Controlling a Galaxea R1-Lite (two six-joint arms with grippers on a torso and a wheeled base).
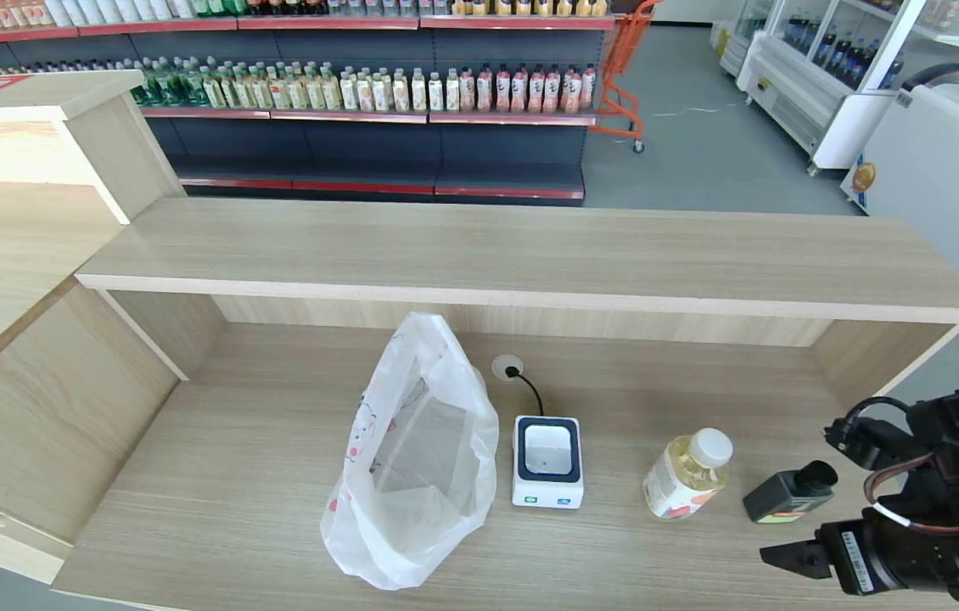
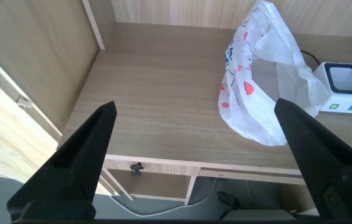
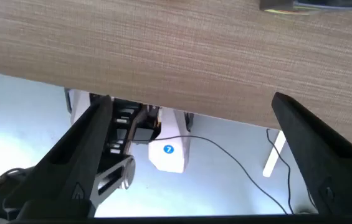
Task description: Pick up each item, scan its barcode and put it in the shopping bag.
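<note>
Right jaws: over the near right corner of the desk (image 1: pixel 233 475), past its near edge. Two dark fingers (image 3: pixel 82 168) spread wide, nothing between them, touching nothing. In the head view one fingertip (image 1: pixel 793 560) points toward the desk's middle.

Left jaws: off the near edge toward the left side. Fingers (image 2: pixel 70 168) spread wide, gap bare, no contact.

Shopping bag (image 1: pixel 412 458): white, thin plastic, red print on one side. It sits in the middle of the desk and reaches close to the near edge. Mouth open and facing up, sides slumped.

Scanner (image 1: pixel 547 461): white box with a dark-framed window on top, just beside the bag on its right; I cannot tell whether they touch. A black cable (image 1: pixel 528 389) runs from it toward the far edge, into a round port (image 1: pixel 507 367) in the desk.

Bottle (image 1: pixel 687 475): pale yellow liquid, white cap, labelled. Right of the scanner and apart from it, apparently upright.

Dark container (image 1: pixel 789 494): grey body, black cap, near the bottle on the right-edge side, not touching it. The nearest item to the right jaws. Standing or lying unclear.

Far edge: a raised wooden ledge (image 1: pixel 530 255) spans the desk.

Beyond: store shelves (image 1: pixel 361 110) of bottled drinks, an orange trolley (image 1: pixel 628 76), and glass-fronted coolers (image 1: pixel 827 76) at far right.
</note>
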